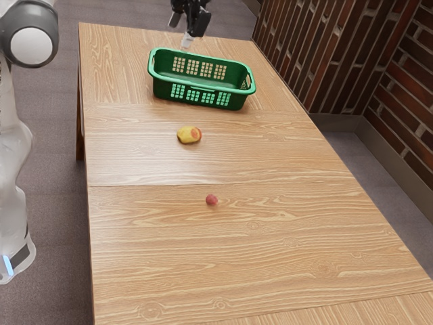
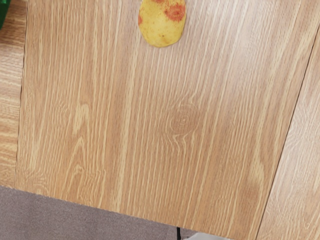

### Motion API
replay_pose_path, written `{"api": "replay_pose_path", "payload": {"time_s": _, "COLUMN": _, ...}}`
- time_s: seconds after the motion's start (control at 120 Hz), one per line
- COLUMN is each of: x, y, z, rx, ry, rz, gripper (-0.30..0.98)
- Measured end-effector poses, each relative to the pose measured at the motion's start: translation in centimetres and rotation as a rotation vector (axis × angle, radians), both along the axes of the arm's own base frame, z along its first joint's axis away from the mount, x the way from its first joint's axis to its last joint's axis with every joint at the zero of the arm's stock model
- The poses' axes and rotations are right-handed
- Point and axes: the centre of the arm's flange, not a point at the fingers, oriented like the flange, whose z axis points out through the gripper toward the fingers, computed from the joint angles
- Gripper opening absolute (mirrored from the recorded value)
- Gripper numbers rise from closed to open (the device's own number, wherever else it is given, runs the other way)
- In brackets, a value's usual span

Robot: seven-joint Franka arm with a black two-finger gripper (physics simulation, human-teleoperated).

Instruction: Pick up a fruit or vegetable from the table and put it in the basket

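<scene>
Bearing a green basket [image 1: 161, 88], the wood-grained table [image 1: 284, 250] stands near brick walls [image 1: 325, 47].

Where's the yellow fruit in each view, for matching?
Exterior view: the yellow fruit is above and left of the picture's centre, between basket and small red fruit.
Wrist view: between two table seams, partly cut off by the picture's edge.
Shared landmark: the green basket; in the wrist view, a sliver of it at the picture's edge, past one seam.

Dk brick wall [image 1: 298, 54] w/ grayish baseboard [image 1: 336, 122] borders gray flr [image 1: 353, 154].
</scene>
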Motion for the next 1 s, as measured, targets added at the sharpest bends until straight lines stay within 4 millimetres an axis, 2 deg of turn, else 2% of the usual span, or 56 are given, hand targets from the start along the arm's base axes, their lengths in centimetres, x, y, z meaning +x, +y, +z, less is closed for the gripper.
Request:
{"api": "replay_pose_path", "payload": {"time_s": 0.083, "x": -1.1, "y": 6.9, "z": 0.6, "rx": 0.048, "ry": -0.098, "rz": 0.102, "gripper": 0.66}}
{"api": "replay_pose_path", "payload": {"time_s": 0.158, "x": -2.7, "y": 11.4, "z": 1.1, "rx": 0.086, "ry": -0.157, "rz": 0.168, "gripper": 0.66}}
{"api": "replay_pose_path", "payload": {"time_s": 0.225, "x": -3.6, "y": 13.7, "z": 1.5, "rx": 0.112, "ry": -0.192, "rz": 0.193, "gripper": 0.66}}
{"api": "replay_pose_path", "payload": {"time_s": 0.3, "x": -3.6, "y": 14.4, "z": 1.9, "rx": 0.13, "ry": -0.221, "rz": 0.18, "gripper": 0.66}}
{"api": "replay_pose_path", "payload": {"time_s": 0.342, "x": -3.1, "y": 13.9, "z": 2.2, "rx": 0.139, "ry": -0.236, "rz": 0.157, "gripper": 0.66}}
{"api": "replay_pose_path", "payload": {"time_s": 0.4, "x": -4.0, "y": 10.7, "z": 7.8, "rx": 0.186, "ry": -0.367, "rz": 0.089, "gripper": 0.66}}
{"api": "replay_pose_path", "payload": {"time_s": 0.433, "x": -3.4, "y": 8.0, "z": 9.4, "rx": 0.186, "ry": -0.409, "rz": 0.023, "gripper": 0.66}}
{"api": "replay_pose_path", "payload": {"time_s": 0.475, "x": -0.7, "y": 4.0, "z": 8.8, "rx": 0.166, "ry": -0.403, "rz": -0.078, "gripper": 0.66}}
{"api": "replay_pose_path", "payload": {"time_s": 0.525, "x": 3.5, "y": -0.9, "z": 6.4, "rx": 0.138, "ry": -0.359, "rz": -0.188, "gripper": 0.66}}
{"api": "replay_pose_path", "payload": {"time_s": 0.558, "x": 5.5, "y": -4.3, "z": 5.0, "rx": 0.118, "ry": -0.336, "rz": -0.26, "gripper": 0.66}}
{"api": "replay_pose_path", "payload": {"time_s": 0.617, "x": 7.1, "y": -9.7, "z": 3.9, "rx": 0.087, "ry": -0.319, "rz": -0.371, "gripper": 0.66}}
{"api": "replay_pose_path", "payload": {"time_s": 0.667, "x": 7.2, "y": -12.2, "z": 3.6, "rx": 0.053, "ry": -0.315, "rz": -0.428, "gripper": 0.66}}
{"api": "replay_pose_path", "payload": {"time_s": 0.725, "x": 5.6, "y": -12.9, "z": 2.8, "rx": 0.007, "ry": -0.299, "rz": -0.467, "gripper": 0.66}}
{"api": "replay_pose_path", "payload": {"time_s": 0.767, "x": 4.9, "y": -12.5, "z": 2.3, "rx": -0.002, "ry": -0.293, "rz": -0.466, "gripper": 0.66}}
{"api": "replay_pose_path", "payload": {"time_s": 0.883, "x": 4.9, "y": -6.8, "z": 1.5, "rx": 0.009, "ry": -0.29, "rz": -0.363, "gripper": 0.66}}
{"api": "replay_pose_path", "payload": {"time_s": 1.0, "x": 6.3, "y": -3.8, "z": 0.2, "rx": 0.008, "ry": -0.28, "rz": -0.32, "gripper": 0.66}}
